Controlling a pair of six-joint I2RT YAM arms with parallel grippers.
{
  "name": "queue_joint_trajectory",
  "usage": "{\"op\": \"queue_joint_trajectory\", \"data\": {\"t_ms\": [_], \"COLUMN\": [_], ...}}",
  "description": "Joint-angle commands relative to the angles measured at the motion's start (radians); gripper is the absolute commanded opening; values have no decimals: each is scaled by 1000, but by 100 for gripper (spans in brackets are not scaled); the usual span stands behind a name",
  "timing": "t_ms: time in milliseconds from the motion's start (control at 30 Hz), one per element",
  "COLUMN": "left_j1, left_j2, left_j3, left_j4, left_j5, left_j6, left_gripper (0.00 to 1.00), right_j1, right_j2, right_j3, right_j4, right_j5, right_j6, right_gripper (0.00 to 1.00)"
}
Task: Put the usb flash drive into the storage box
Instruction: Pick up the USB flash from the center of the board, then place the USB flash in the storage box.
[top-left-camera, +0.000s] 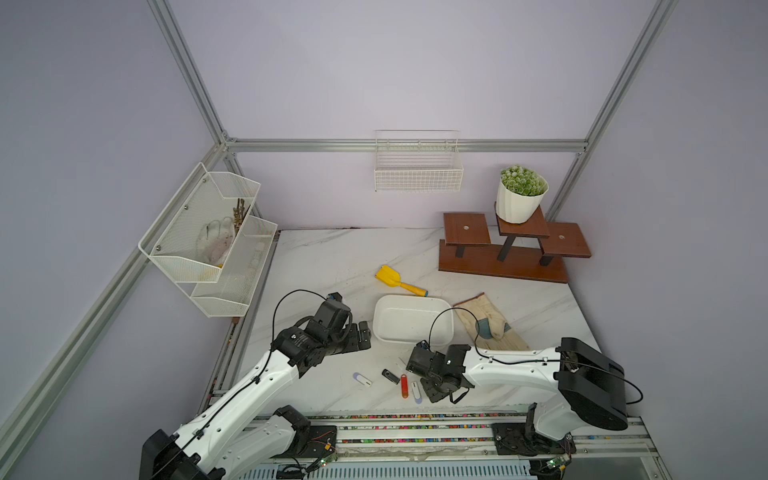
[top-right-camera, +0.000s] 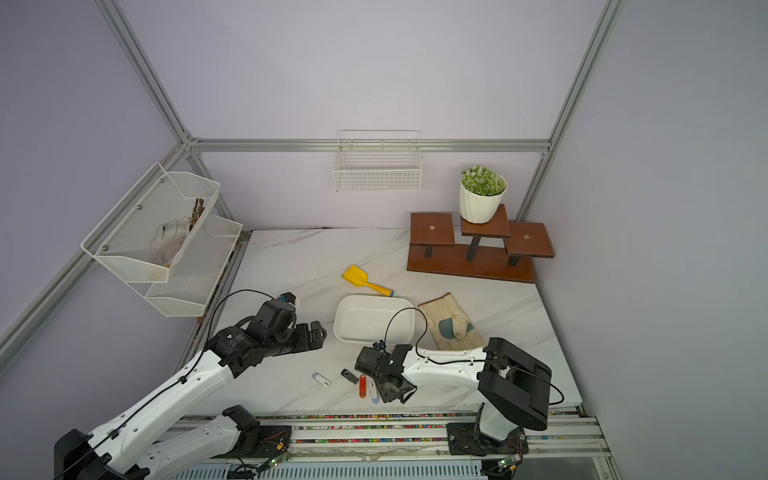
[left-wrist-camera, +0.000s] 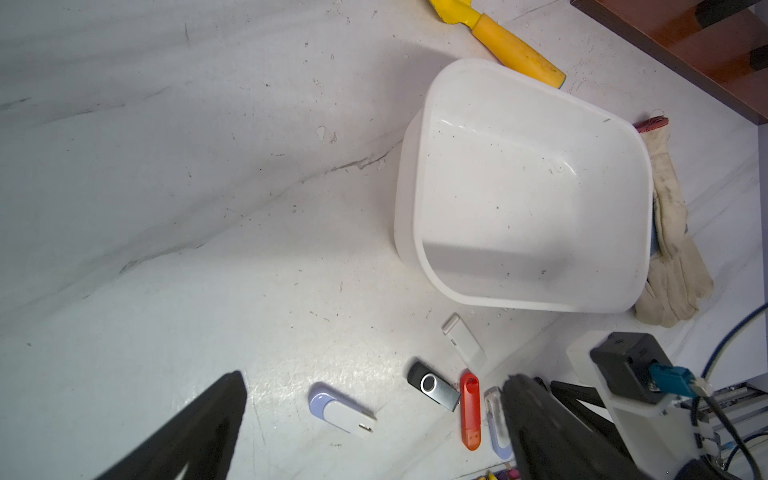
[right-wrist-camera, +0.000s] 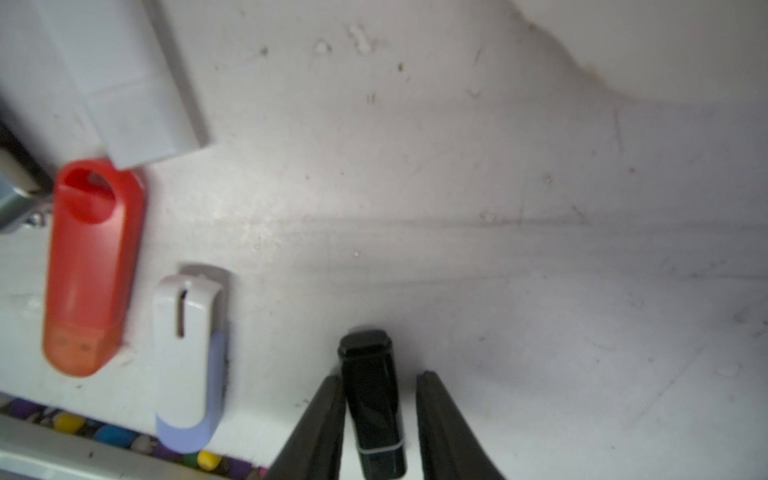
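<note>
The right gripper (right-wrist-camera: 379, 376) straddles a black drive (right-wrist-camera: 372, 399) near the front edge of the table (right-wrist-camera: 498, 208). Its jaws stand narrow but not clamped: one finger (right-wrist-camera: 320, 424) touches the drive's side, and a slim gap shows at the other. The drive lies flat with its long axis along the fingers, so a squeeze across its narrow width looks like the coming move. The arm hides it in both top views. The box (top-left-camera: 399, 320) sits near, on the far side of that gripper, and is empty. The left gripper (top-left-camera: 362, 336) hangs wide open just beside the box, farther from the drive. A red drive (right-wrist-camera: 91, 270) and a white-lilac drive (right-wrist-camera: 187, 361) lie close alongside and could get nudged.
</note>
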Motion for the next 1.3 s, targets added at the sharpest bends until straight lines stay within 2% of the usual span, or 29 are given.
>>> {"op": "queue_joint_trajectory", "data": {"t_ms": [0,333,500,833,1067,1267], "left_j1": [-6,-7,-7,-7,-9,-25], "left_j2": [5,36,32,54,39,9], "left_j3": [-2,7,3,-8,-18,-28], "left_j4": [8,8,8,9,3,-33], "left_j5": [-23,-22,-25,-23,-8,-5], "left_j6": [-17,-3,-3,9,11,10], "left_gripper": [100,100,100,100,100,100], "right_j1": [-6,-8,-7,-17,-94,-223], "right_j2": [-2,-8,-28,-62,23,156], "right_j3": [-19,-24,18,265,455,510], "right_j4": [1,-4,-29,-188,-229,-148], "right_j5": [-9,-13,-9,62,95,55], "right_j6": [-11,8,10,-34,-146,-216], "right_gripper": [31,15,11,8,7,7]}}
